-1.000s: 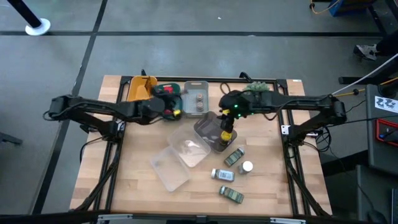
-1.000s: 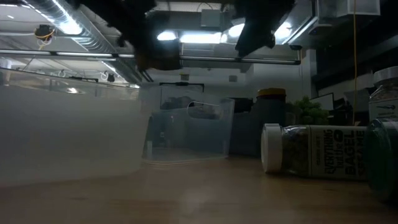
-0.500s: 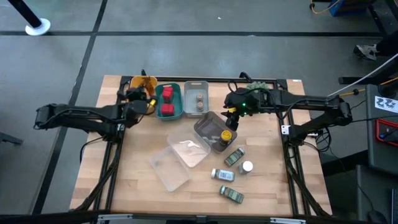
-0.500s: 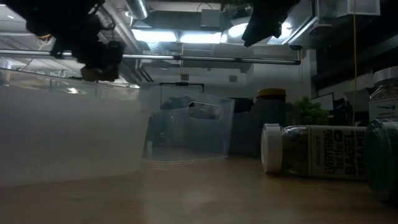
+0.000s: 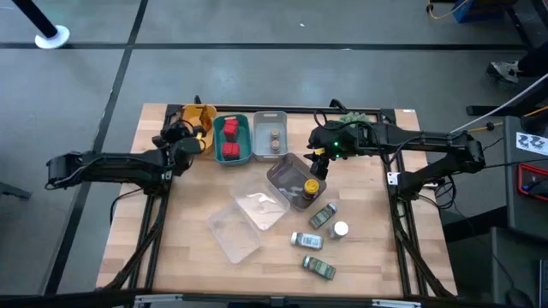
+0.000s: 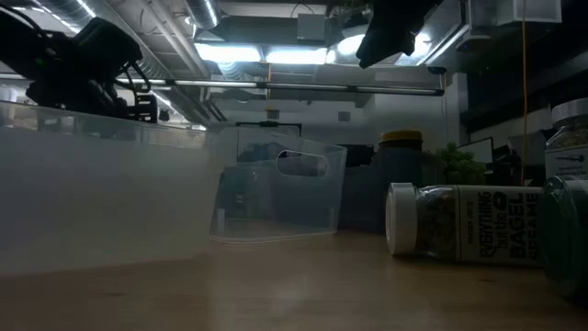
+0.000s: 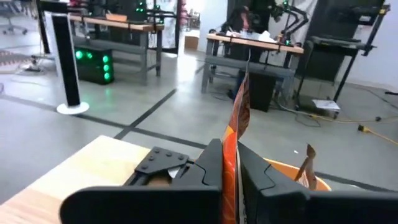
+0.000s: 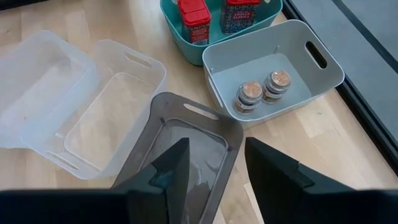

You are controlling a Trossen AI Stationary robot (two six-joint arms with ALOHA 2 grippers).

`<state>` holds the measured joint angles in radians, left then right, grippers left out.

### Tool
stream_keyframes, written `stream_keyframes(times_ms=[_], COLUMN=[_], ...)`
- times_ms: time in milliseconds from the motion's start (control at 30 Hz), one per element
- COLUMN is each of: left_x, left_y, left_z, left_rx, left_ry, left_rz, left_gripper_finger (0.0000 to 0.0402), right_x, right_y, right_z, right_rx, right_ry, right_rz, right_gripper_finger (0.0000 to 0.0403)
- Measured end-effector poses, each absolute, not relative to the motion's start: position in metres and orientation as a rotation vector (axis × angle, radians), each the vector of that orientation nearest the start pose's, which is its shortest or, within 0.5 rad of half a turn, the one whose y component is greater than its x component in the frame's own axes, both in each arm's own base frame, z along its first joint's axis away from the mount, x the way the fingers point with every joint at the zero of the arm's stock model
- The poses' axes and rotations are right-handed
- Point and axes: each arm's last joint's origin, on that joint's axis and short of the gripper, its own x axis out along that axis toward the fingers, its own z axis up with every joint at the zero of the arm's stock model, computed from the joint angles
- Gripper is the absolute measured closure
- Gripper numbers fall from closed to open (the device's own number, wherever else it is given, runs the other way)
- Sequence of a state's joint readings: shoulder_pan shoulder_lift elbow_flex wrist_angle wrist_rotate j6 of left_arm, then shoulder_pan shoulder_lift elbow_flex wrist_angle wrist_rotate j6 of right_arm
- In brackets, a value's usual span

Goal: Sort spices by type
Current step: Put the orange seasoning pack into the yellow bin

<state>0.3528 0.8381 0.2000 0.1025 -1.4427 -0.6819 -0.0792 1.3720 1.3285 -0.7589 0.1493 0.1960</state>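
Note:
My left gripper (image 5: 185, 142) is near the yellow bin (image 5: 199, 116), shut on a crinkly orange foil packet (image 7: 239, 118). Another packet (image 7: 307, 165) sits in the yellow bin (image 7: 283, 172). My right gripper (image 5: 318, 155) hovers open over the far end of a smoky clear tray (image 5: 287, 178), touching nothing. A yellow-lidded jar (image 5: 311, 186) stands in that tray. Red cubes (image 5: 229, 139) fill the teal bin, and tiny brown jars (image 8: 263, 88) stand in the grey bin (image 5: 272, 135). Green-labelled jars (image 5: 323, 216) and a white-capped bottle (image 5: 340, 229) lie on the table. My left gripper pinches the orange foil packet between its two fingers at the packet's lower part (image 7: 231, 163). The packet stands upright on edge above the fingers, lifted clear of the table. How many layers are held cannot be told.
Two clear trays (image 5: 257, 207) (image 5: 233, 233) lie overlapping mid-table. A spiky green plant (image 5: 355, 120) sits at the far edge behind the right arm. More jars (image 5: 306, 240) (image 5: 318, 268) lie toward the near right. Bare wood shows on the table's near left.
My left gripper has moved from over the teal bin toward the table's left, ending beside the yellow bin. My right gripper barely moved; the yellow-lidded jar stays standing in the smoky tray.

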Motion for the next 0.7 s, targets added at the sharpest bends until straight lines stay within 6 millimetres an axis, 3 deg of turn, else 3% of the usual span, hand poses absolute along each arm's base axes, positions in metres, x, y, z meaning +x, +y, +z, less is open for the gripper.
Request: stream_keyframes(times_ms=[167, 500, 700], left_x=[0.120, 0.127, 0.115], left_y=[0.076, 0.061, 0.050], left_z=[0.164, 0.163, 0.139], left_rx=[-0.201, -0.140, -0.153], left_ry=[-0.067, -0.012, -0.107], left_rz=[1.765, 1.674, 1.692], left_gripper_finger=[0.0400, 0.0401, 0.0401], right_x=[0.281, 0.281, 0.281], right_y=[-0.027, -0.027, -0.027], right_z=[0.342, 0.342, 0.342], right_rx=[0.139, 0.139, 0.136], right_ry=[0.781, 0.780, 0.781], right_rz=[-0.287, -0.286, -0.285], right_gripper_finger=[0.0246, 0.0246, 0.0246])
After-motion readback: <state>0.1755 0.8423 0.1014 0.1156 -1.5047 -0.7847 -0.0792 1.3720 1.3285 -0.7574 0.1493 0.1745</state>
